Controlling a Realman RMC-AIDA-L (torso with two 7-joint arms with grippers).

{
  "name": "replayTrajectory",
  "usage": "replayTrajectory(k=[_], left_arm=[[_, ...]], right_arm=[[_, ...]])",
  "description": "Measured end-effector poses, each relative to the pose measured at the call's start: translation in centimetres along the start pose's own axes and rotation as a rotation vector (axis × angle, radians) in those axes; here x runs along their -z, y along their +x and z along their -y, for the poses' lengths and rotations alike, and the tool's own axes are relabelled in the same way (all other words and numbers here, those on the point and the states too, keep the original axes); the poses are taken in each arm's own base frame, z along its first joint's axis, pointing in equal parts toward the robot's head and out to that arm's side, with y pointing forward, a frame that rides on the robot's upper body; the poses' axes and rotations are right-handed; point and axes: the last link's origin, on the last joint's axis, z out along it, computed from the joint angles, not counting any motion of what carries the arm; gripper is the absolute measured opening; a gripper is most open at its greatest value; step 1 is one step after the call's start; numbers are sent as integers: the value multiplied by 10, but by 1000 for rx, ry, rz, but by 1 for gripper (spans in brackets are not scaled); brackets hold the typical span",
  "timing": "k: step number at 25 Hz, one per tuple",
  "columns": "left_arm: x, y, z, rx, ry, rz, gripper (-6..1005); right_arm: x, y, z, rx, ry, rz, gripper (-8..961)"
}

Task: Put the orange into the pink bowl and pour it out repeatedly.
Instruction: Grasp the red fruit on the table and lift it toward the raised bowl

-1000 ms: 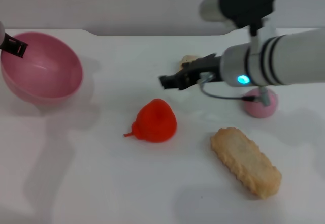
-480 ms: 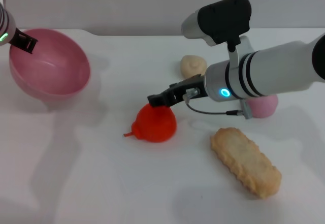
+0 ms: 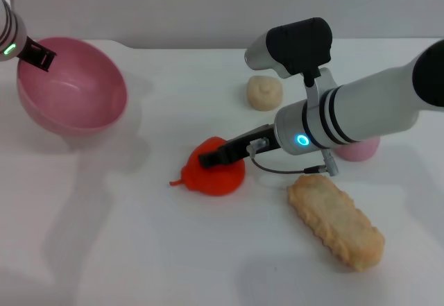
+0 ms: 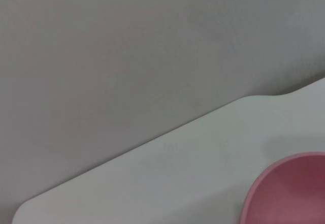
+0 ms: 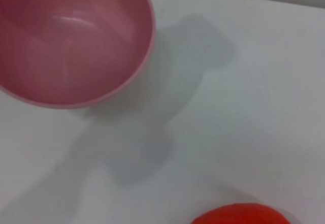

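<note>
The orange (image 3: pixel 220 180) lies on the white table near the middle, its small tail pointing to the left; its top edge also shows in the right wrist view (image 5: pixel 241 215). My right gripper (image 3: pixel 216 157) is down against the top of the orange, reaching in from the right. At the far left stands the pink bowl (image 3: pixel 76 87), tilted with its opening toward the orange, and my left gripper (image 3: pixel 36 55) is shut on its back-left rim. The bowl is empty in the right wrist view (image 5: pixel 71 36), and its rim shows in the left wrist view (image 4: pixel 289 193).
A small cream bun (image 3: pixel 264 91) sits behind my right arm. A mauve-pink ball (image 3: pixel 359 150) is partly hidden under that arm. A long tan bread toy (image 3: pixel 335 220) lies front right. The table's back edge (image 3: pixel 187 44) runs close behind the bowl.
My right gripper has come down and to the left, from above the table onto the orange. The left gripper has shifted the pink bowl slightly right and up.
</note>
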Motion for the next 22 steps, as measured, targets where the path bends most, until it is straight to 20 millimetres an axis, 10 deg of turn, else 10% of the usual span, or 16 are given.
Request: replayTrajectory(k=[12, 22], left_arm=[[1, 1, -1, -18, 1, -7, 42], [2, 1, -1, -22, 2, -6, 42]], right_arm=[[5, 0, 3, 21, 1, 39, 625], [5, 0, 3, 42, 4, 38, 287]])
